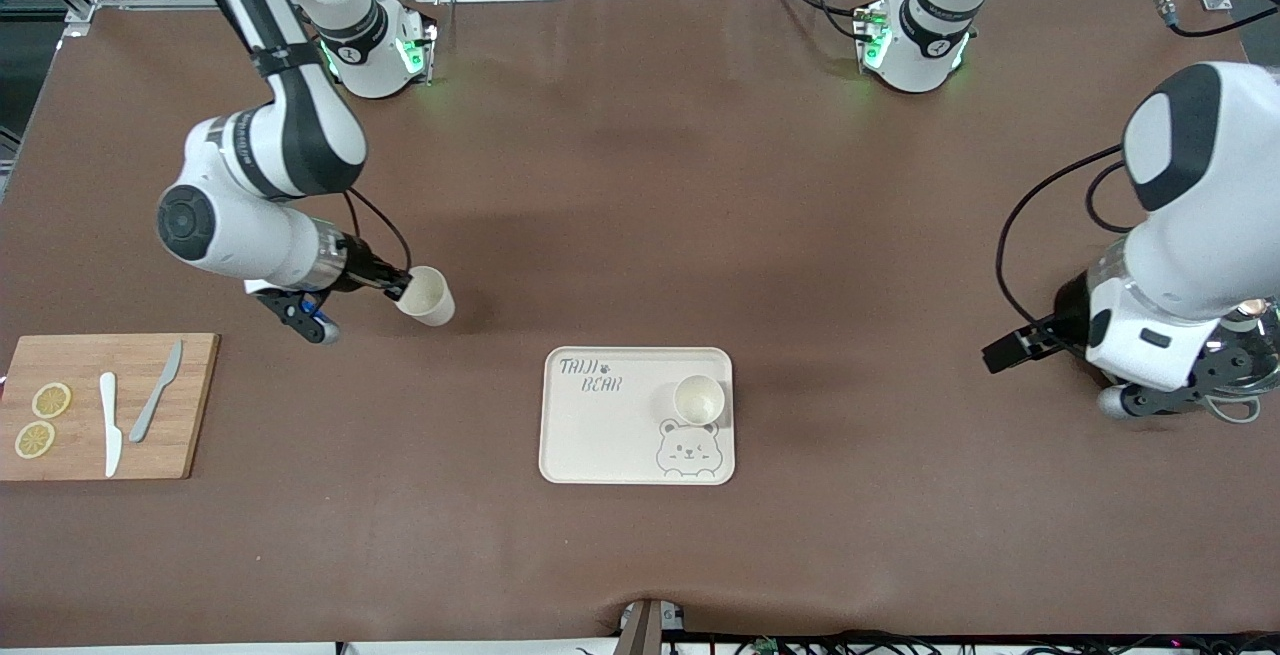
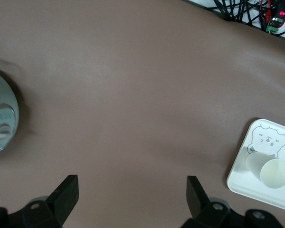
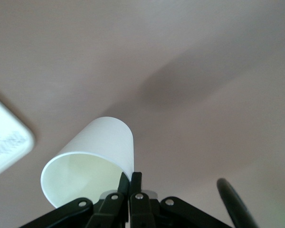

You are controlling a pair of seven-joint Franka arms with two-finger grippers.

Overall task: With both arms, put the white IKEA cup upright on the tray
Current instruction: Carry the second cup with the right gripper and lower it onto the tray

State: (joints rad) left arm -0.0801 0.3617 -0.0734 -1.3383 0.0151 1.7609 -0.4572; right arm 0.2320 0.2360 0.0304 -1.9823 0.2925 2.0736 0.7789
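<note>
The right gripper [image 1: 398, 287] is closed on the rim of a tilted white cup [image 1: 426, 295], so the carrying step is in hand; next it must move over the tray [image 1: 600, 455], turn the cup upright and set it beside the cup [image 1: 699, 398] already standing there. The left gripper [image 2: 133, 194] moves wide open and empty over the table at its own end. The front view and the right wrist view show the fingers [image 3: 131, 184] pinching the rim.

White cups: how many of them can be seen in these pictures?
2. One cup stands upright on the tray. The other cup is tilted, pinched at its rim by the right claw, above the bare table.
</note>
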